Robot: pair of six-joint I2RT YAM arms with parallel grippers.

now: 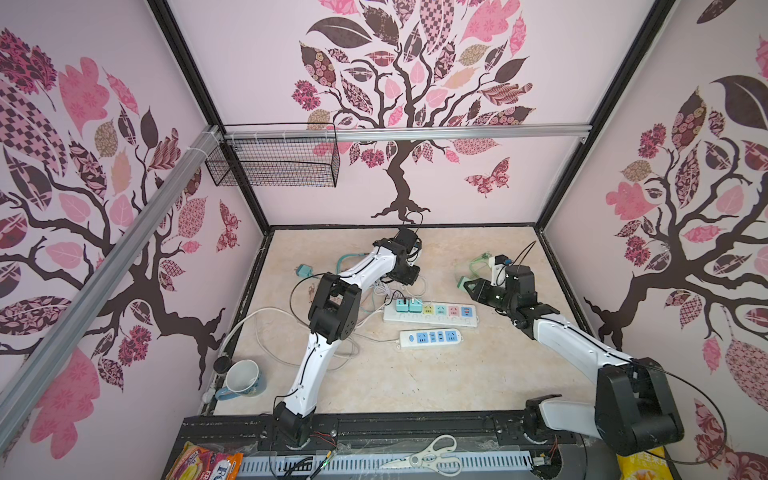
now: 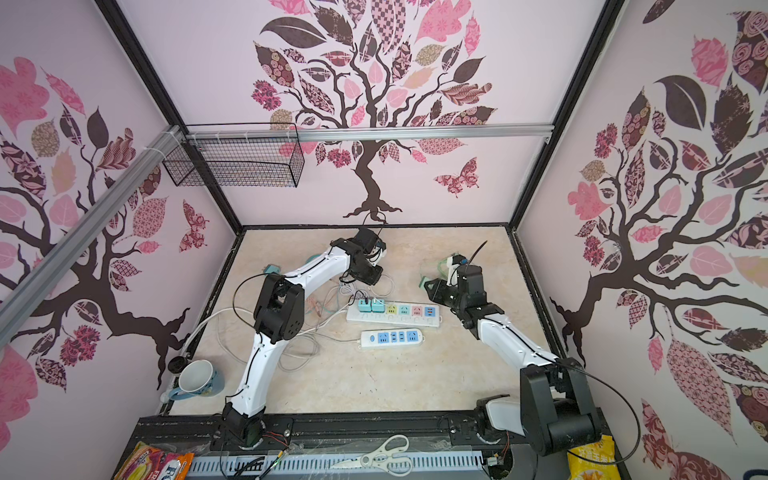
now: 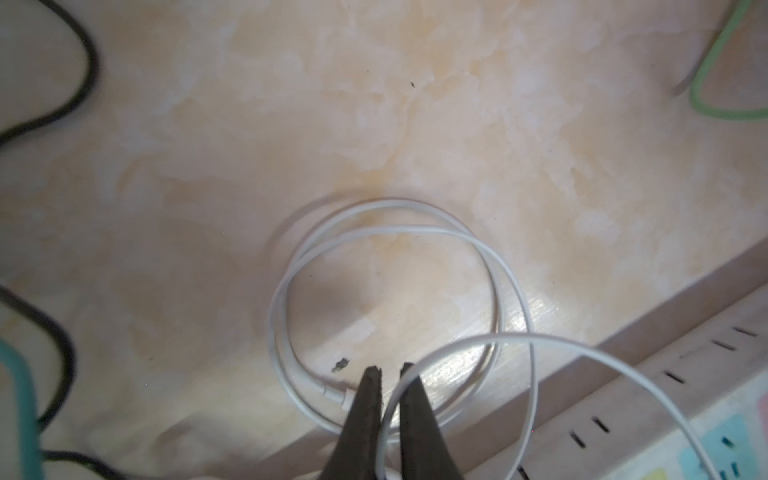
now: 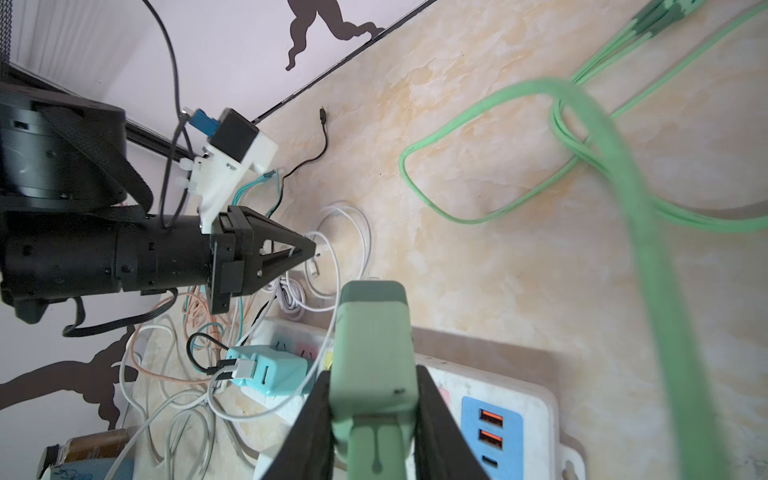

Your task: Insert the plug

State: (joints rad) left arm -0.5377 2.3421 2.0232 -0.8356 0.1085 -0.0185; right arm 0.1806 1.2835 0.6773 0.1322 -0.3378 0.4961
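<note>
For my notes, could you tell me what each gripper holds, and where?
Right gripper: green plug, by its sides. Left gripper: white cable, pinched along its length.

Cable tangle [image 4: 208, 324] beside pastel power strip [image 1: 430, 316]; bare tabletop [image 1: 415, 382] in front

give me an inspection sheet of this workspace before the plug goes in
surface: beige marbled table, no spill seen
job's things: green plug held near the end of the long power strip, not inserted; two teal adapters sit in that strip; short power strip lies beside it
clutter: mug upright at the front left corner; scissors and snack packets on the front ledge
hands: left hand shut on the white cable; right hand shut on the green plug
cables: white cable coiled on the table; green cable looped behind the plug
surroundings: wire basket on the rail; tree-print walls
</note>
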